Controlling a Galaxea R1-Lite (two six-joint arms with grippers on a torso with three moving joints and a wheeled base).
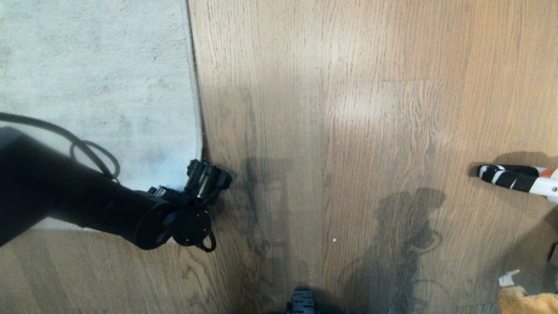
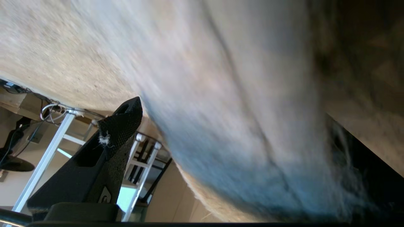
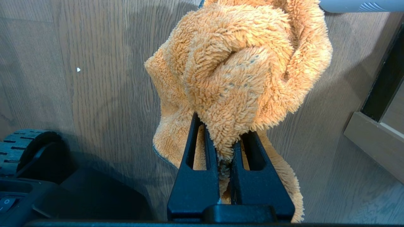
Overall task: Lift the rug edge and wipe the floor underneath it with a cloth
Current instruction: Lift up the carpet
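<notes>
The left gripper [image 1: 208, 181] hangs low at the near corner of the rug, its jaws spread wide and empty; in the left wrist view one black finger [image 2: 118, 129] shows clear of the pile while the rug edge [image 2: 252, 132] fills the space beside it, close enough that I cannot tell whether the other finger is touching. From the head camera the rug edge [image 1: 197, 117] runs away from the gripper, lying flat against the floor [image 1: 348, 131]. The right gripper [image 3: 224, 157] is clamped on a fold of the cloth [image 3: 240, 69], held above the planks off to the robot's right, where the cloth [image 1: 525, 303] just shows in the head view. The step in hand looks like seizing the corner: slide one finger under the bound border, the other on top, take a deep bite of the backing before closing, then raise it high enough to leave the cloth room to sweep beneath
</notes>
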